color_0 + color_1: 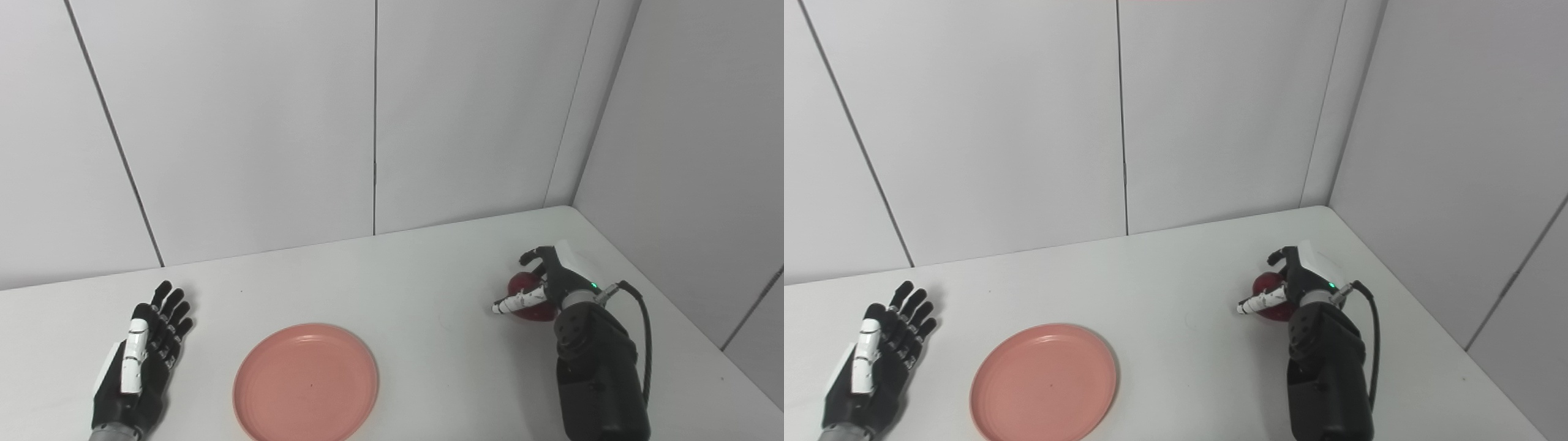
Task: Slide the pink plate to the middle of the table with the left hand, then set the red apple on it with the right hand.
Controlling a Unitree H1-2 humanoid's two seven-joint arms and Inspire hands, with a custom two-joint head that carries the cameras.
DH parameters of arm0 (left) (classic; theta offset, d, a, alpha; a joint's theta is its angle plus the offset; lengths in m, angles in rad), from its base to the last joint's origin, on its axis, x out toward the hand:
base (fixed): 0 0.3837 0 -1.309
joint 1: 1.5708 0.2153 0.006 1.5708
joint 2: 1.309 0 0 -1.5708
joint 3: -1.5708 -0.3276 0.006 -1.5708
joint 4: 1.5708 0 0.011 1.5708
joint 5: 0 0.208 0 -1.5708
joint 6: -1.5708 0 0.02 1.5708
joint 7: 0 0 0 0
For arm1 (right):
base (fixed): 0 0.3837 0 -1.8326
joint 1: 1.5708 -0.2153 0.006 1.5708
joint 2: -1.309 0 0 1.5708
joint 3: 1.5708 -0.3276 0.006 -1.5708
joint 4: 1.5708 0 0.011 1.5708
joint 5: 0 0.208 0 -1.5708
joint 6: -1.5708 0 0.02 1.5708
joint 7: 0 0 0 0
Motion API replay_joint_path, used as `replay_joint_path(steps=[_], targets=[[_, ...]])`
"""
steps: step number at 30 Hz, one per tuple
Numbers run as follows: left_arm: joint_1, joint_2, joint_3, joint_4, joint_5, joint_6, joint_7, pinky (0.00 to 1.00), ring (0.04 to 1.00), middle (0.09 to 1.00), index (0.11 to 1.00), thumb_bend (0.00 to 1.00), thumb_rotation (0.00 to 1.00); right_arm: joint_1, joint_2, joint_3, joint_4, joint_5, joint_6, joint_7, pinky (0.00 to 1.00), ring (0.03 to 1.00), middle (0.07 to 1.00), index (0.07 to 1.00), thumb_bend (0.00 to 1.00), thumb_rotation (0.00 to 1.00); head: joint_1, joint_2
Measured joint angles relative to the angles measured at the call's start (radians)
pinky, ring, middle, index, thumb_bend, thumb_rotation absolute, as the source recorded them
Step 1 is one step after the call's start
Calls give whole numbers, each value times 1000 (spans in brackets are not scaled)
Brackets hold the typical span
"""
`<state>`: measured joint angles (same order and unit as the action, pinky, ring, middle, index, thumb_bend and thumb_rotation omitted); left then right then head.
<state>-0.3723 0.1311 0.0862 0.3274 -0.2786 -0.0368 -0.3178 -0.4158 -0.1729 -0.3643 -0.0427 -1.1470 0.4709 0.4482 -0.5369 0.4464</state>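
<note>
Surface: white table [429,269], grey panelled walls behind.
Lower centre: round pink plastic plate [305,383], empty.
Lower left: left hand [144,355], fingers spread flat.
Right: right hand [545,288] curled around glossy red apple [525,286].

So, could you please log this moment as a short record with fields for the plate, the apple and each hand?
plate: pink plate, empty, near the table's front edge
apple: red apple, on the table at far right
left hand: left hand open, flat, beside the plate, apart from it
right hand: right hand, fingers curled around the apple; lift not evident
</note>
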Motion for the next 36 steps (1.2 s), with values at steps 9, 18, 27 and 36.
replay_joint_path(steps=[9, 18, 27, 36], targets=[[1, -1, -1, -15, 0, 5, 1, 1000, 1000, 1000, 1000, 575, 1000, 3, 7, 5, -1, 71, 0, -116, 491, 465, 504, 472, 518, 0, 6, 0], [8, -6, -6, -48, 1, 25, 16, 1000, 1000, 1000, 1000, 556, 1000, 20, 14, 98, -44, 219, 0, -287, 199, 370, 442, 512, 514, 0, 37, 5], [10, -9, -15, -37, 0, 10, 6, 1000, 1000, 1000, 1000, 532, 1000, 43, 31, 233, -49, 351, -25, -424, 144, 360, 445, 516, 508, 0, 103, 6], [14, -15, -18, 6, 1, -36, -6, 1000, 1000, 1000, 996, 578, 1000, 58, 34, 372, -42, 430, -86, -467, 139, 352, 446, 517, 506, 0, 175, 14]])
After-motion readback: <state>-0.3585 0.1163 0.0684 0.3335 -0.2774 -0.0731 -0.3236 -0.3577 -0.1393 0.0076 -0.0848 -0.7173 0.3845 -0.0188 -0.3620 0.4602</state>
